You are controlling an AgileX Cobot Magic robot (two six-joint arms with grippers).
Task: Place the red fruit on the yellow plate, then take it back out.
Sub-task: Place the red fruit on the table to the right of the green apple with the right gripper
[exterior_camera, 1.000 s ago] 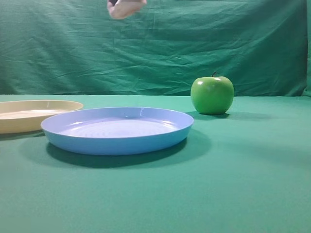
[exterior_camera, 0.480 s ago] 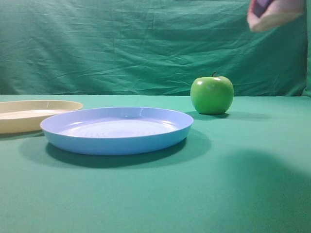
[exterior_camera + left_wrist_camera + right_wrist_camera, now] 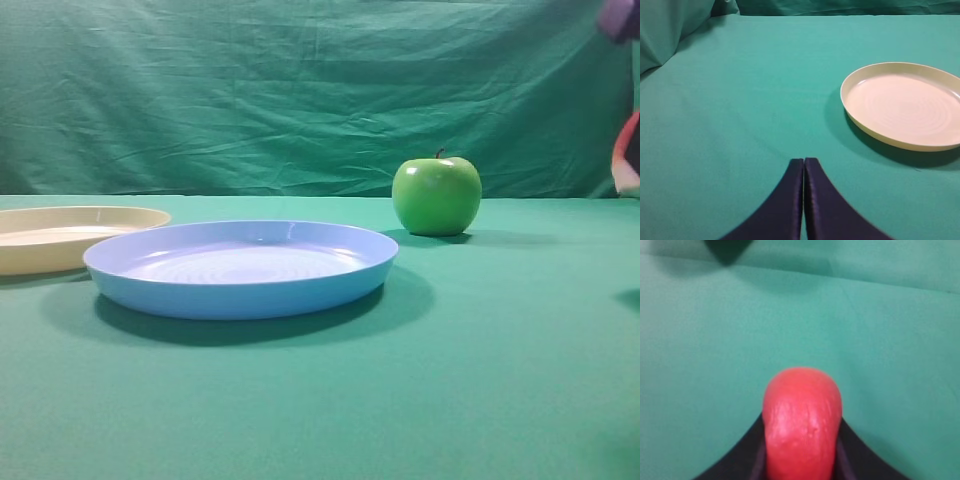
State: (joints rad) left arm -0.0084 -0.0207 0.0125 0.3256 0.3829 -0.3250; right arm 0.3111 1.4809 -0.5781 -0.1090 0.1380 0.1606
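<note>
The red fruit sits between the dark fingers of my right gripper, which touch it on both sides above bare green cloth. In the exterior high view only a sliver of the red fruit shows at the far right edge, above the table. A purple part of the right gripper is in the top corner above it. The yellow plate lies at the far left with nothing on it. In the left wrist view the yellow plate is ahead and to the right of my left gripper, which is shut on nothing.
A light blue plate with nothing on it sits in the middle front, next to the yellow plate. A shiny green apple stands behind it to the right. Green cloth covers the table and hangs as a backdrop.
The right gripper carried the red fruit from the top middle of the exterior view across to the far right edge and lower. Plates and apple have not moved.
</note>
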